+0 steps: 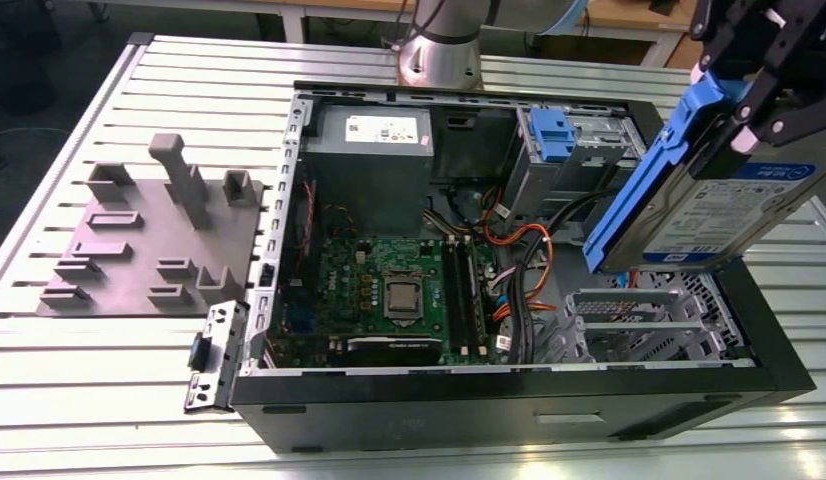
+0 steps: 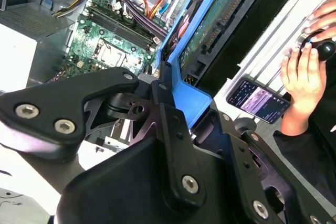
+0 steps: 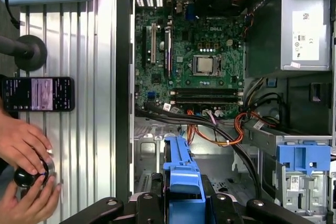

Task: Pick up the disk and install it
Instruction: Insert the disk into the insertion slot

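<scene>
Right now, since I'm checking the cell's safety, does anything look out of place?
Yes: a phone and a person's hands sit on the table beside the open computer case, close to the work. The claw holds the disk tilted above it.

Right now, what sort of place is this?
Probably a robotics lab bench: an open computer case sits on a slotted metal table, a grey fixture plate lies beside it, and the gripper holds the disk above the case.
</scene>
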`<control>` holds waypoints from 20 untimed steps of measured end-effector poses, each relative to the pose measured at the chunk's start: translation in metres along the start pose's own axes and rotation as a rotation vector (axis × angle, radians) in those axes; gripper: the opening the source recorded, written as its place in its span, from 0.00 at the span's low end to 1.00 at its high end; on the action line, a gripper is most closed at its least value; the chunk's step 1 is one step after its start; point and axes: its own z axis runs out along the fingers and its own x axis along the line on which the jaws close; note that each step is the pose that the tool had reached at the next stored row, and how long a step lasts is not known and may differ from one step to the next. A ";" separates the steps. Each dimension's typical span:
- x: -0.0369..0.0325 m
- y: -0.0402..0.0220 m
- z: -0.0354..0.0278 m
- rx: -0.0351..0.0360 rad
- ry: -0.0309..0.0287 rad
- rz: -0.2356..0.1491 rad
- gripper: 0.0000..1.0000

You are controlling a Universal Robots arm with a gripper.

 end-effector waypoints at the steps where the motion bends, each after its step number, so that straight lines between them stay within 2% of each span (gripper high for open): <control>1: 0.0001 0.0000 0.0017 0.0000 0.0002 0.000 0.36; 6: 0.0004 0.0000 0.0077 0.0000 0.0002 0.000 0.36; 20: 0.0004 0.0001 0.0083 0.0000 0.0001 0.000 0.36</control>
